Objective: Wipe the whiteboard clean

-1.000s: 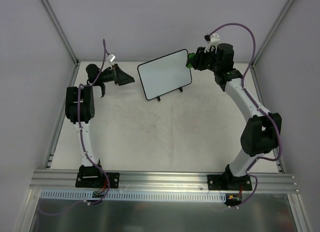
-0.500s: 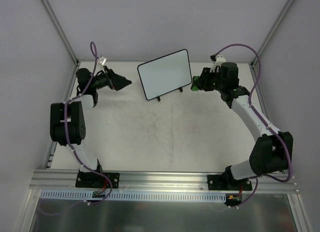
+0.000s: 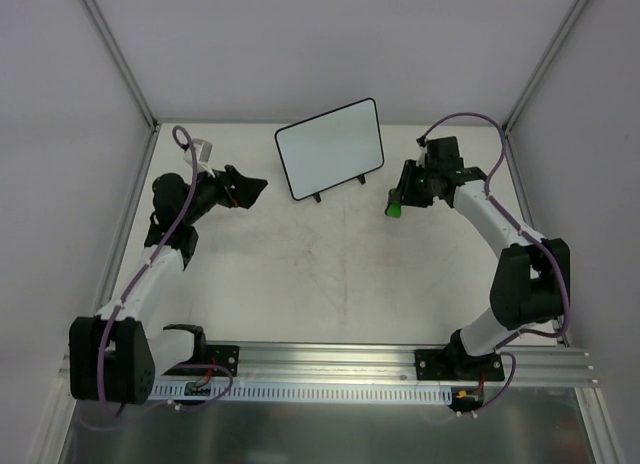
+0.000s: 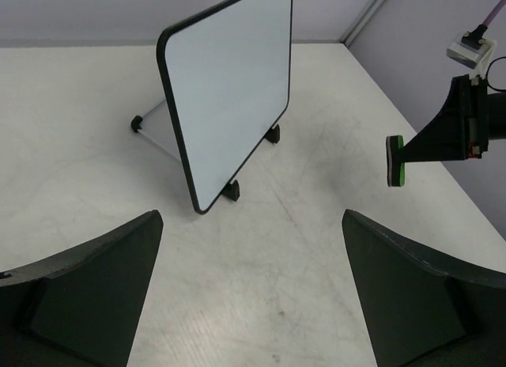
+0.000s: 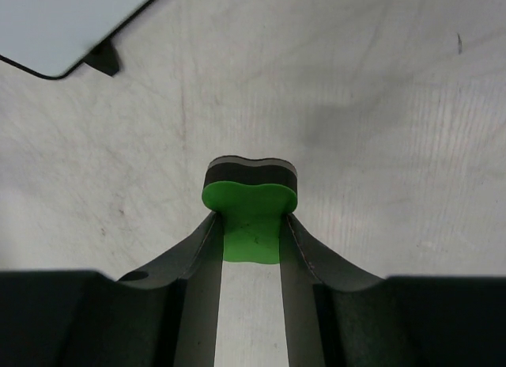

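At 12 o'clock on the table (image 3: pixel 330 284), close to its far edge, the whiteboard (image 3: pixel 330 149) stands tilted back on two small black feet and a rear strut. Its face is turned toward the arms, and no writing can be made out on it. The left gripper (image 3: pixel 252 188) hangs at 10 o'clock, jaws spread wide and empty, aimed at the board from beside it. The right gripper (image 3: pixel 400 200) sits at 2 o'clock, apart from the board, pinching a green eraser (image 3: pixel 394 210) whose dark pad sticks out past the fingertips. The board looks light and stiff, with a slick face, so a firm wipe would likely slide it or tip it backward. The thin black frame at its 9 o'clock edge seems the best place to hold it steady. Little room lies behind it before the back wall (image 3: pixel 330 44), while the table from the centre to 6 o'clock gives both arms space to swing
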You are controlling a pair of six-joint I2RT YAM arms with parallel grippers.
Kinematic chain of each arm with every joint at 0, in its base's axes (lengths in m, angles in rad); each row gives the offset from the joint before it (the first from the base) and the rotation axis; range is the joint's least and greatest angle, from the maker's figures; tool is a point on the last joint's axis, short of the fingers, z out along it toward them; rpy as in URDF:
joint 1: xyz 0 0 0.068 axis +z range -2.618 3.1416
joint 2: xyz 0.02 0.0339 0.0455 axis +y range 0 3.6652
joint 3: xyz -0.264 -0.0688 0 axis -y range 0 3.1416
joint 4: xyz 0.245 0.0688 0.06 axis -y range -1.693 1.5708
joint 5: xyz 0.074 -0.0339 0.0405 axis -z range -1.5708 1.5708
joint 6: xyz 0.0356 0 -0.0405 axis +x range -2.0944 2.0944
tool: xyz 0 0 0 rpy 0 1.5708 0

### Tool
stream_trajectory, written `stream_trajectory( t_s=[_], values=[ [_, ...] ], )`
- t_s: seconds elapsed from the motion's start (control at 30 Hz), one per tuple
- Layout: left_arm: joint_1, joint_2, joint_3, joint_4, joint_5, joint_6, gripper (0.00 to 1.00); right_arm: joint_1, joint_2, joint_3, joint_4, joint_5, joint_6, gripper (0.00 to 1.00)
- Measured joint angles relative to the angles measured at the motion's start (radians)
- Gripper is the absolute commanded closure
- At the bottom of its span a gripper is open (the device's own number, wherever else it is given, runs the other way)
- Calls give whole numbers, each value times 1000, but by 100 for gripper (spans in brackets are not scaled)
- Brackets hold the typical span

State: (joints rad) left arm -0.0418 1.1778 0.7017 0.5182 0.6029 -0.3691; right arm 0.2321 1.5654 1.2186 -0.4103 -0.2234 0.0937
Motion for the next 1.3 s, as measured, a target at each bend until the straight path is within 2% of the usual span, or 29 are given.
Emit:
stream_trajectory(
  t_s=[0.2, 0.33, 0.47, 0.73, 0.77, 0.8, 0.87, 0.9, 1.0, 1.17, 1.3],
  values=[
    [-51, -263, -207, -66, -132, -8, 1, 0, 61, 1, -69, 25, -4, 97],
    [-51, -422, -266, -120, -164, -14, 1, 5, 115, 7, -74, 40, -6, 98],
    [-51, -480, -266, -145, -166, -17, 1, 16, 196, 18, -76, 64, -10, 98],
    [-51, -497, -266, -219, -158, -32, 1, 43, 320, 79, -127, 136, -27, 95],
    [-51, -501, -266, -223, -158, -32, 1, 45, 321, 82, -129, 141, -28, 93],
    [-51, -506, -266, -229, -158, -31, 1, 45, 321, 84, -132, 145, -29, 84],
    [-51, -512, -266, -233, -158, -31, 1, 45, 321, 89, -135, 157, -31, 73],
    [-51, -513, -266, -237, -158, -31, 1, 46, 321, 89, -135, 161, -31, 62],
    [-51, -513, -266, -249, -158, -31, 1, 49, 321, 89, -139, 177, -34, 50],
    [-51, -514, -266, -264, -158, -31, 1, 62, 270, 89, -154, 217, -41, 34],
    [-51, -525, -266, -277, -156, -32, 1, 68, 182, 78, -154, 231, -42, 33]
  ],
)
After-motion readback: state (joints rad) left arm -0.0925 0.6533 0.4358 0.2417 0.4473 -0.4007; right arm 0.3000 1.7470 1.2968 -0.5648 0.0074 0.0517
